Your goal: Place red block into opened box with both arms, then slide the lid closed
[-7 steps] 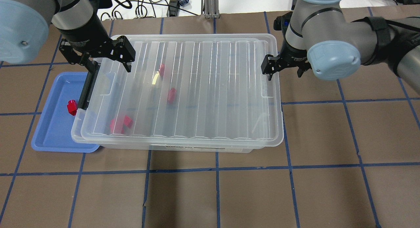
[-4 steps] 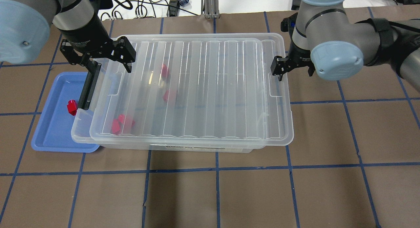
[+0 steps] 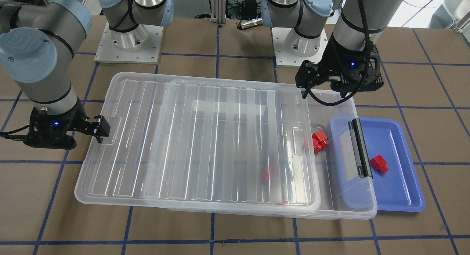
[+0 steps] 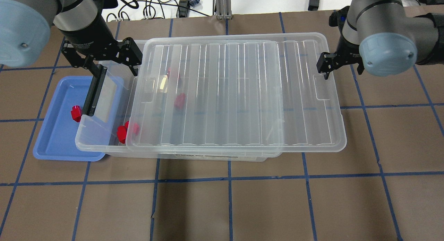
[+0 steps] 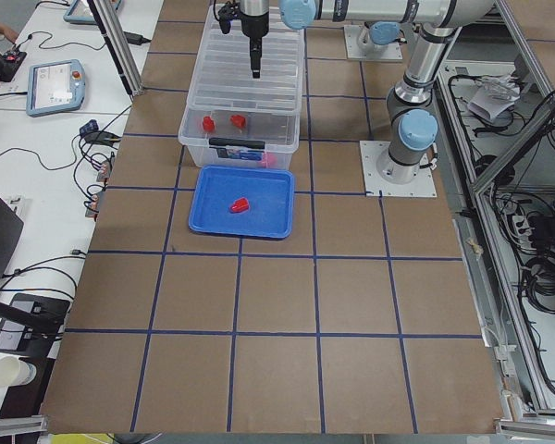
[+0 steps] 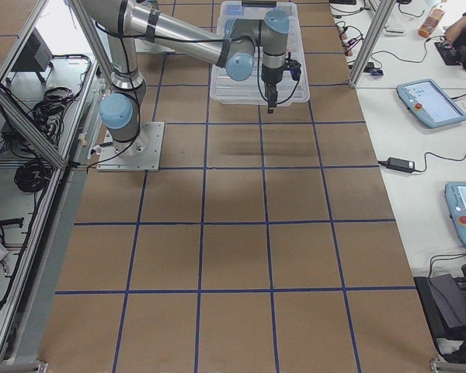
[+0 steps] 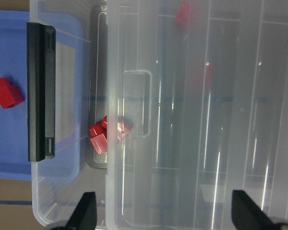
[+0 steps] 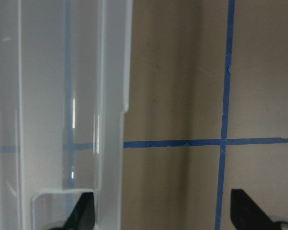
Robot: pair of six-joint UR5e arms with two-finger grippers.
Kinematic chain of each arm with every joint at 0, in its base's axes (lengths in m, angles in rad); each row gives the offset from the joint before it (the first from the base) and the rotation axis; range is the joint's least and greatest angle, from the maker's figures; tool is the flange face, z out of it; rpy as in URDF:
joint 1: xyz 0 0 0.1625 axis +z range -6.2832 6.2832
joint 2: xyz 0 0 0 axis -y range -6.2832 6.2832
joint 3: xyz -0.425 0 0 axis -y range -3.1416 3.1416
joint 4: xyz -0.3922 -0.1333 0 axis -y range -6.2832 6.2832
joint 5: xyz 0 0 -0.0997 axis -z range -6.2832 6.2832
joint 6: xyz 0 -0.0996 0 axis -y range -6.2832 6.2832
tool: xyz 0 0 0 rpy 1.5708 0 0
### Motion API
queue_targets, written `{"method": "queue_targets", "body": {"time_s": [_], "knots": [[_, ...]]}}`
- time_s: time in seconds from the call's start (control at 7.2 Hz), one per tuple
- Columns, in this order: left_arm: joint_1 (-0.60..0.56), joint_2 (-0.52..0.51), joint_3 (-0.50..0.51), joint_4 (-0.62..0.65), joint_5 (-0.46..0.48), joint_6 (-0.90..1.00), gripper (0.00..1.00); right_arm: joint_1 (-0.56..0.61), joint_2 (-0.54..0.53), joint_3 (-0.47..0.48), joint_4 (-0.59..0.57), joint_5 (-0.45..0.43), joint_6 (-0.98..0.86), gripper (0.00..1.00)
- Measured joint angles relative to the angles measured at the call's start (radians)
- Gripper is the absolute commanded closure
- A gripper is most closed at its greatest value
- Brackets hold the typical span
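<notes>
At the left short end of the box (image 4: 91,148) a strip is uncovered. The lid (image 4: 236,95) sits offset toward the robot's right, with its long axis parallel to the box's. Its right end overhangs the box rim above the table (image 4: 381,137). There is open table to the right of the lid and along the near side. The left end is tighter: the latch bar (image 4: 94,92) runs across it, and the box end overlaps the blue tray (image 4: 55,137).

The label (image 4: 204,156) on the box's near wall has print too small to read. The white lettering on the left gripper's body can't be read either.

The red block (image 4: 75,113) lies on the blue tray, outside the box, just beside the latch bar's near end. Its long axis is slanted to the tray edges. In the left wrist view the narrower nub points away from the box. The other red blocks (image 4: 123,131) lie inside the box, partly under the lid.

The left gripper (image 4: 114,73) is over the box's far left corner, jaws spread wide, holding nothing. The right gripper (image 4: 341,66) is at the lid's right short end, jaws also spread wide. One fingertip (image 8: 84,213) is at the handle recess and the lid edge runs between the fingers, unclamped.
</notes>
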State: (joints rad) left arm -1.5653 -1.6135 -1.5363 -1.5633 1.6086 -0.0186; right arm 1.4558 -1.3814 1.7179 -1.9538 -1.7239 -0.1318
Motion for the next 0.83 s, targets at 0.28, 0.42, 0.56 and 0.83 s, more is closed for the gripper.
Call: {"method": "queue_targets", "body": {"time_s": [0.28, 0.42, 0.56, 0.83], "knots": [[0.01, 0.008, 0.032, -0.001, 0.0, -0.005, 0.0, -0.043, -0.001, -0.003, -0.001, -0.003, -0.022, 0.0], [0.011, 0.003, 0.071, -0.005, 0.005, -0.003, 0.0, -0.066, -0.001, -0.004, -0.003, -0.003, -0.044, 0.0], [0.018, -0.008, 0.096, -0.01, 0.007, -0.004, 0.0, -0.081, -0.001, -0.004, -0.005, -0.003, -0.056, 0.0], [0.117, -0.025, 0.076, -0.01, -0.013, -0.003, 0.0, -0.093, -0.005, -0.003, -0.005, -0.003, -0.065, 0.0]]}}
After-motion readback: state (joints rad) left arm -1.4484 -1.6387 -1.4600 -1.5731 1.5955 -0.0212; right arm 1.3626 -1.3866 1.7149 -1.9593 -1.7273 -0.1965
